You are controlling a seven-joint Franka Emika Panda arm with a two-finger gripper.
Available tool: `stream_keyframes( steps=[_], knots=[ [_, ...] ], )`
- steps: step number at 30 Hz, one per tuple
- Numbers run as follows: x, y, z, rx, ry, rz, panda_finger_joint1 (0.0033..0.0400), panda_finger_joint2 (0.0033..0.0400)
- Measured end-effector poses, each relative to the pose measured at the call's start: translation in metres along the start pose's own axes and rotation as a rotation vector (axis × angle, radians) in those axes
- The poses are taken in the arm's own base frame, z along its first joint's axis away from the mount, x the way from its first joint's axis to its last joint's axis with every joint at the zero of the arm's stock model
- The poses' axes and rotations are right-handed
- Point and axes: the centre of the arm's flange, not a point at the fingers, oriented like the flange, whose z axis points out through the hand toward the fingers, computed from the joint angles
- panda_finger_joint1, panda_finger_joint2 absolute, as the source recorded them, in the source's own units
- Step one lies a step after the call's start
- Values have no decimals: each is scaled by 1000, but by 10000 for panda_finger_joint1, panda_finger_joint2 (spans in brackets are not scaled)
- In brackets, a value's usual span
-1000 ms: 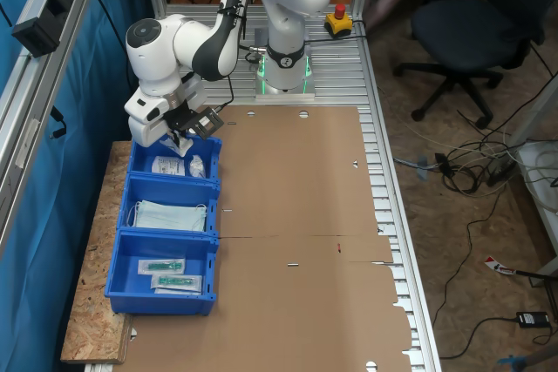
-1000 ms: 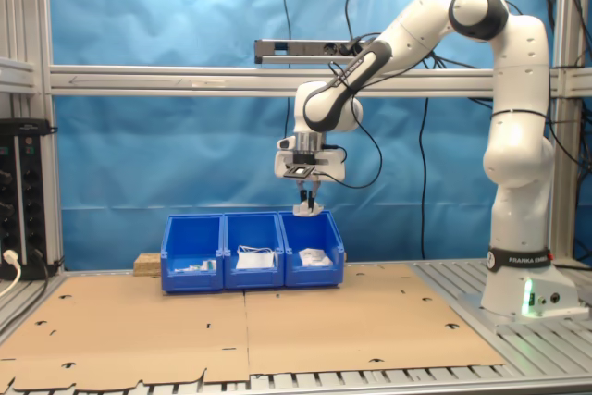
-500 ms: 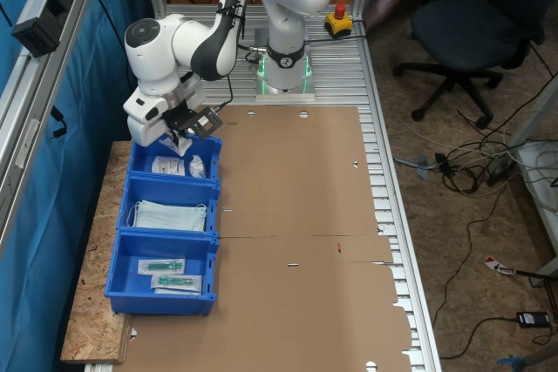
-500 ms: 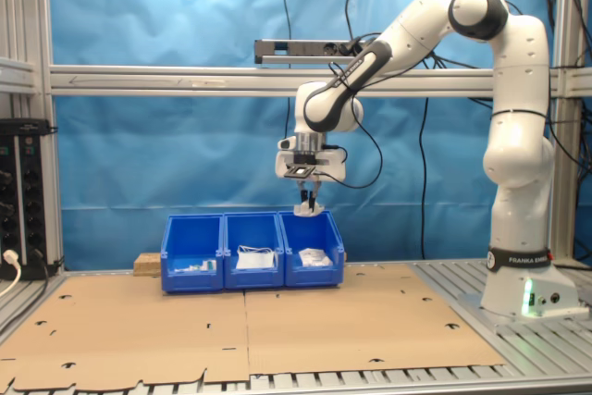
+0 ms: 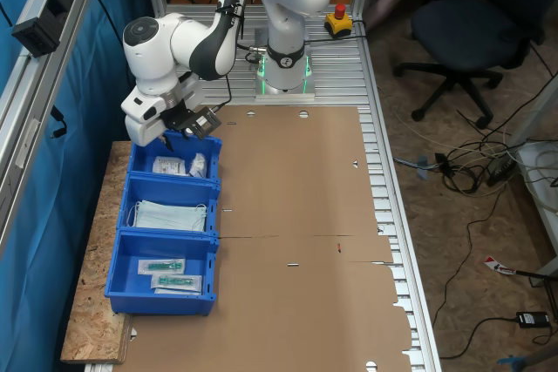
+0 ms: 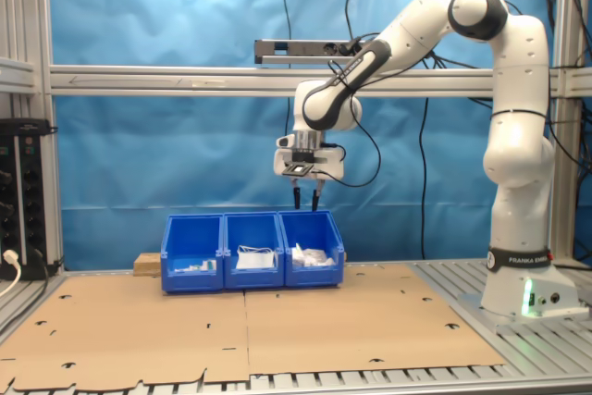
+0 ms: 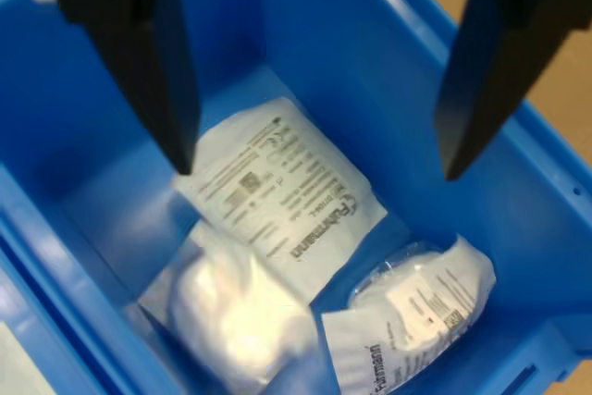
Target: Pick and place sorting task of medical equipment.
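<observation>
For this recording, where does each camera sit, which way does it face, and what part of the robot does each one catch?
First exterior view: high above, looking steeply down on the brown cardboard-covered table; white arm and base show.
Second exterior view: low, level with the table front, facing the blue curtain; whole arm shows, open gripper above the bin.
Wrist view: on the wrist, looking down into a compartment at white sealed packets; black fingers show.
Both exterior views share the blue three-compartment plastic bin.

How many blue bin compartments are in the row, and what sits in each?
3. The bin under the gripper holds white packets; the middle bin holds a pale blue mask; the bin farthest from the robot base holds green-marked packets. Items underneath may be hidden.
</observation>
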Motion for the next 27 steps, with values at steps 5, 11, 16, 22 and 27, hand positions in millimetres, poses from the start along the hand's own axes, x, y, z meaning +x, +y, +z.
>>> stream_keyframes(
  steps=[5,11,16,22,27],
  knots=[
    [1,0,-1,-2,2,0,272,272],
    [2,-1,-2,-4,4,-4,359,359],
    [7,-7,-10,-13,14,-18,359,359],
    [21,-32,-39,-51,53,-73,398,398],
    [33,-68,-72,-94,98,-144,399,399]
  ],
)
